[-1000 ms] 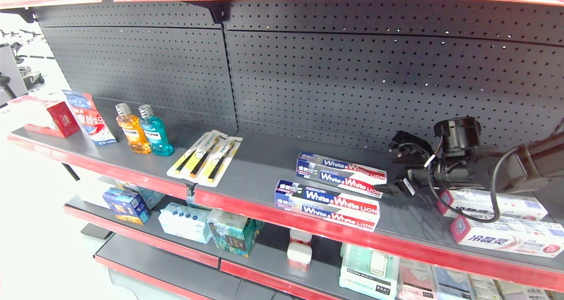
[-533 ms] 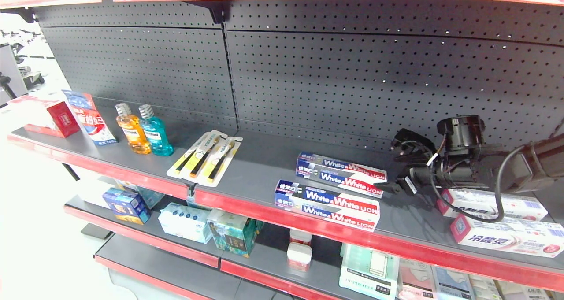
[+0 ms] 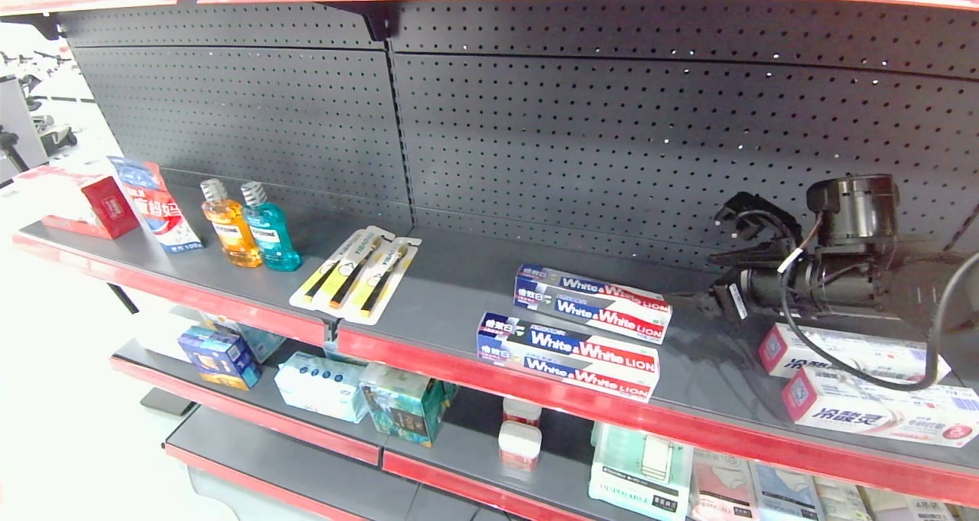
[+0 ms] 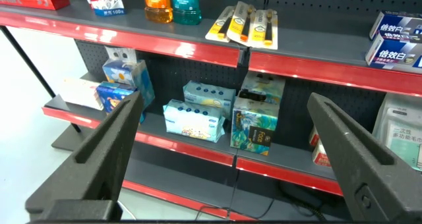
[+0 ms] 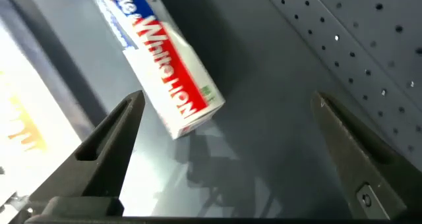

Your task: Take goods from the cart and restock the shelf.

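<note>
Pulled back to my right and slightly higher than a second ago, my right gripper (image 3: 707, 297) hangs over the dark shelf (image 3: 459, 276) with its jaws spread and nothing between them. It is near the end of the rear toothpaste box (image 3: 593, 303), which lies flat just behind the front toothpaste box (image 3: 570, 355). My left gripper (image 4: 224, 99) is likewise spread and empty, facing the lower shelves (image 4: 198, 148).

Dark perforated back panel (image 3: 612, 123), bright pale floor (image 3: 61, 429) at left
</note>
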Motion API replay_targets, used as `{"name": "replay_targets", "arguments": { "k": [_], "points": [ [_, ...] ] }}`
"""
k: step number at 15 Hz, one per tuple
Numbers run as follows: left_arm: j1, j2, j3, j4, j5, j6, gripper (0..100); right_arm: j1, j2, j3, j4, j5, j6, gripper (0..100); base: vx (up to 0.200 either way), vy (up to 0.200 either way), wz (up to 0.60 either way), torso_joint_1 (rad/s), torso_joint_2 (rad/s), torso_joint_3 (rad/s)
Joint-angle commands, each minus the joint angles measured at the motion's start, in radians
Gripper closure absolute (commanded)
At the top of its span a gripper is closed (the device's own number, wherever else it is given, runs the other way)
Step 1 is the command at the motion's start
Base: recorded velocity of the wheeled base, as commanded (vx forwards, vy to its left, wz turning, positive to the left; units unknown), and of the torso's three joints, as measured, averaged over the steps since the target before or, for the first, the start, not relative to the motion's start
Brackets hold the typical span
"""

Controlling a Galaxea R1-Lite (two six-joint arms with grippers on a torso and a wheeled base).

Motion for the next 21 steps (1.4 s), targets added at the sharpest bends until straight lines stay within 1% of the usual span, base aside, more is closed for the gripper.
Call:
{"name": "replay_targets", "arguments": {
  "k": [1, 4, 8, 10, 14, 16, 17, 18, 19, 20, 21],
  "points": [
    [0.001, 0.001, 0.000, 0.000, 0.000, 0.000, 0, -0.006, -0.084, 0.051, -0.001, -0.001, 0.003, 0, 0.000, 0.000, 0.00, 0.000, 0.00, 0.000],
    [0.001, 0.001, 0.000, 0.000, 0.000, 0.000, 0, -0.012, -0.173, 0.108, -0.001, -0.003, 0.008, 0, 0.000, 0.000, 0.00, 0.000, 0.00, 0.000],
    [0.000, 0.001, 0.000, 0.000, 0.000, 0.000, 0, -0.012, -0.330, 0.226, -0.001, -0.020, 0.064, 0, 0.000, 0.000, 0.00, 0.000, 0.00, 0.000],
    [0.000, 0.001, 0.000, 0.000, 0.000, 0.000, 0, -0.035, -0.420, 0.297, 0.001, -0.043, 0.118, 0, 0.000, 0.000, 0.00, 0.000, 0.00, 0.000],
    [0.000, 0.001, 0.000, 0.000, 0.000, 0.000, 0, -0.089, -0.598, 0.401, 0.001, -0.090, 0.138, 0, 0.000, 0.000, 0.00, 0.000, 0.00, 0.000],
    [0.000, 0.001, 0.000, 0.000, 0.000, 0.000, 0, -0.126, -0.672, 0.436, 0.001, -0.185, 0.181, 0, 0.000, 0.000, 0.00, 0.000, 0.00, 0.000],
    [0.000, 0.001, 0.000, 0.000, 0.000, 0.000, 0, -0.149, -0.729, 0.452, 0.001, -0.287, 0.218, 0, 0.000, 0.000, 0.00, 0.000, 0.00, 0.000],
    [0.001, 0.001, 0.000, 0.000, 0.000, 0.000, 0, -0.158, -0.769, 0.467, 0.001, -0.319, 0.238, 0, 0.000, 0.000, 0.00, 0.000, 0.00, 0.000],
    [0.000, 0.001, 0.000, 0.000, 0.000, 0.000, 0, -0.170, -0.879, 0.537, 0.001, -0.345, 0.245, 0, 0.000, 0.000, 0.00, 0.000, 0.00, 0.000],
    [0.000, 0.001, 0.000, 0.000, 0.000, 0.000, 0, -0.180, -0.927, 0.565, 0.001, -0.360, 0.245, 0, 0.000, 0.000, 0.00, 0.000, 0.00, 0.000],
    [0.000, 0.001, 0.000, 0.000, 0.000, 0.000, 0, -0.210, -1.003, 0.620, 0.001, -0.402, 0.245, 0, 0.000, 0.000, 0.00, 0.000, 0.00, 0.000]
  ]
}}
